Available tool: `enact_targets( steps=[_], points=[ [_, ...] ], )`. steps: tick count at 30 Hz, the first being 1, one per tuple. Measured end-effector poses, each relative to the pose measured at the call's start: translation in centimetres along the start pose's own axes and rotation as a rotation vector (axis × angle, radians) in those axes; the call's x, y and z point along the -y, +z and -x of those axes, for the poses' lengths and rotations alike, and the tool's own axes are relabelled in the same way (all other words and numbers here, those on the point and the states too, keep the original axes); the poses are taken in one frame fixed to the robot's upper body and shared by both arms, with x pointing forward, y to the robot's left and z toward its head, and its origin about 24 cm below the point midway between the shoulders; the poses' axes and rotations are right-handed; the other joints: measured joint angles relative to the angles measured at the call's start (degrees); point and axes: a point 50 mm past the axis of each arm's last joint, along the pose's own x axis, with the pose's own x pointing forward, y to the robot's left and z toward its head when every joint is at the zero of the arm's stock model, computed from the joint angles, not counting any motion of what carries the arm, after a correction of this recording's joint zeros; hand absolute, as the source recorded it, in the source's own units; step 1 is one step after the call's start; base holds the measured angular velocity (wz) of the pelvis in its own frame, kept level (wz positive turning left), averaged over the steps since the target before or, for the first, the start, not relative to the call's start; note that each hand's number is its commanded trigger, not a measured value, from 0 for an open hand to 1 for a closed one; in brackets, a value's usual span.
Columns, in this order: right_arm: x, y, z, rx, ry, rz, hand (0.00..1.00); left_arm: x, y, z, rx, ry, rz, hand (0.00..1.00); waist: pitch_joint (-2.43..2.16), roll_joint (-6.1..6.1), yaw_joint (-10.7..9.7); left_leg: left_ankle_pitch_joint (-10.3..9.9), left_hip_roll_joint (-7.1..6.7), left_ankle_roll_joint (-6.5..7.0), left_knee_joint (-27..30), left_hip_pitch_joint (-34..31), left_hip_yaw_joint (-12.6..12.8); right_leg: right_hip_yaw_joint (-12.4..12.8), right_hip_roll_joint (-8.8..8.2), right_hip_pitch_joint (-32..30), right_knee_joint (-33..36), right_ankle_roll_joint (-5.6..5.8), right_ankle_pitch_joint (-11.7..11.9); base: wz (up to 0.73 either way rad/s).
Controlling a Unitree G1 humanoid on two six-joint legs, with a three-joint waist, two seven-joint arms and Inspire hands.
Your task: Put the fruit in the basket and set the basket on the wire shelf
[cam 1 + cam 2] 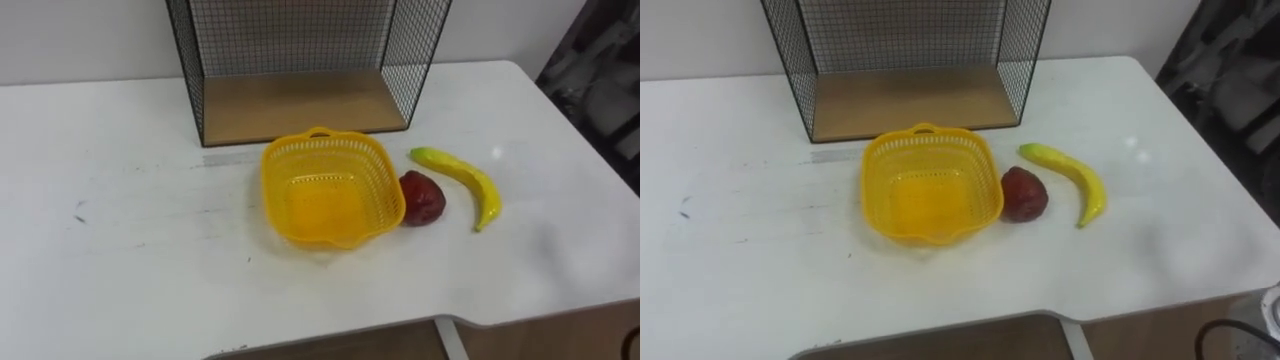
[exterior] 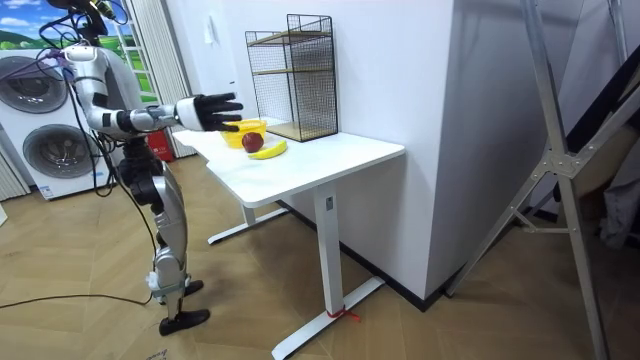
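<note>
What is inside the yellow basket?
Nothing: the basket is empty, its whole floor showing. The red fruit and banana lie beside it on the table. Nothing there is covered.

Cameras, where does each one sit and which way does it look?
Left eye view: on the robot's head, looking down at the table, yellow basket, red fruit, banana and wire shelf.
Right eye view: beside it on the head, same downward look.
Room view: standing off in the room, facing the table's side; shows the robot, all but its head, standing at the table's long front, right hand stretched forward, fingers straight.
Shared: all three see basket, fruit and shelf.
</note>
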Motion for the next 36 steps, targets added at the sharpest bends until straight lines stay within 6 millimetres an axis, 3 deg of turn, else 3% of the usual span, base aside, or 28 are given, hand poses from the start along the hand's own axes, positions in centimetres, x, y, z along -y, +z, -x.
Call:
enact_targets(
  steps=[5,10,15,23,32,36],
  points=[
    [-2.5,0.9,0.6,0.036,0.215,0.038,0.00,-0.1,0.0,0.0,0.000,0.001,-0.003,0.00,0.00,-0.46,0.69,-0.01,0.09,-0.05,0.24,-0.07,-0.31,-0.69,0.01,0.10,-0.05,-0.05,0.03,0.06],
    [-3.5,0.9,1.0,0.055,0.345,0.085,0.00,-0.1,-0.1,0.0,0.010,0.003,-0.022,0.00,-0.07,-0.85,2.28,-0.01,0.06,-0.05,0.42,-0.07,-0.30,-0.83,-0.05,0.27,-0.18,-0.06,0.05,0.01],
    [-5.0,-0.4,1.5,0.017,0.500,0.139,0.00,0.2,-0.1,0.1,0.021,-0.007,-0.042,0.00,0.01,-0.61,2.29,-0.01,-0.02,-0.04,0.54,-0.03,-0.40,-1.30,-0.20,0.58,-0.29,-0.05,0.07,0.02],
    [-5.4,-1.2,1.7,-0.004,0.608,0.189,0.00,0.3,-0.2,0.1,0.017,-0.012,-0.043,0.00,-0.29,1.05,3.37,0.02,0.03,-0.08,0.51,0.00,-0.42,-1.47,-0.19,0.54,-0.25,-0.06,0.06,0.00],
    [-5.4,-1.9,1.8,-0.025,0.674,0.244,0.00,0.3,-0.2,0.1,0.016,-0.012,-0.043,0.00,-0.12,-0.22,3.45,0.04,0.00,-0.09,0.82,-0.07,-0.57,-1.57,-0.23,0.67,-0.22,-0.05,0.06,0.00],
    [-5.5,-1.9,1.9,-0.019,0.705,0.274,0.00,0.4,-0.1,0.1,0.021,-0.014,-0.043,0.00,-0.11,-0.22,3.40,0.03,0.01,-0.10,0.98,-0.10,-0.74,-1.57,-0.23,0.69,-0.12,-0.06,0.06,0.00]
  ],
)
